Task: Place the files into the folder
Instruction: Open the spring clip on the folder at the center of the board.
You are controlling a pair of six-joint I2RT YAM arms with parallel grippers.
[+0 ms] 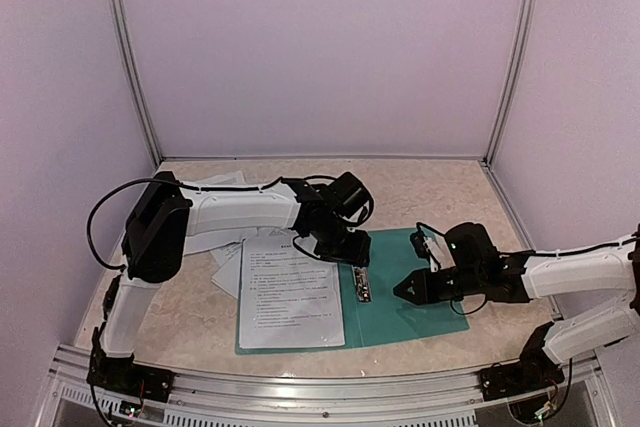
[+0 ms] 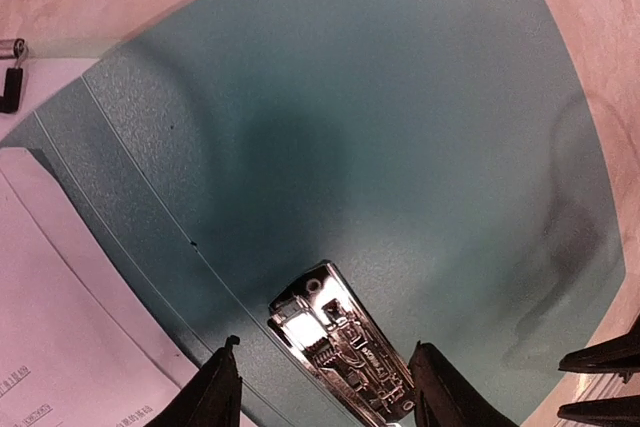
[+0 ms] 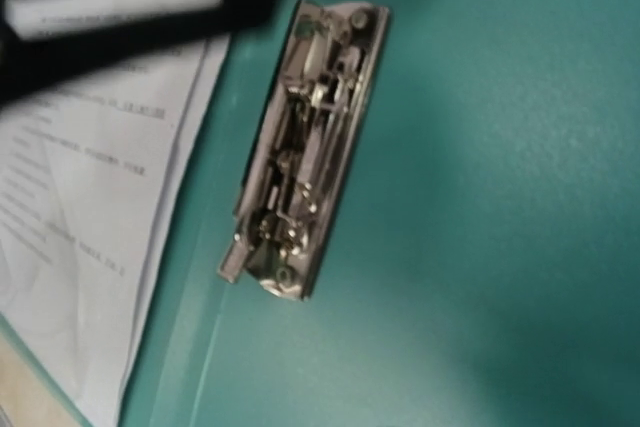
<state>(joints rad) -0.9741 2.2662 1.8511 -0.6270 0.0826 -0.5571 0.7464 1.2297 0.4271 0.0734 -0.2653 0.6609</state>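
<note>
matt grainy folder (image 2: 400,97), shiny metal clip (image 3: 305,147) (scuffed)

I see the folder (image 1: 415,319) lying open and flat on the surface (image 1: 190,319), dark teal, with both leaves spread. Its small metal clip (image 1: 361,283) sits along the inner spine, just beneath my left end effector (image 1: 352,253) and a little to the left of my right end effector (image 1: 402,289). One of the files (image 1: 290,292), a white sheet of black text, lies squarely on the folder's left leaf, left of both end effectors, with its right edge near the spine. More white sheets (image 1: 228,269) lie loose and fanned on the surface, beyond that leaf's far left corner.
</note>
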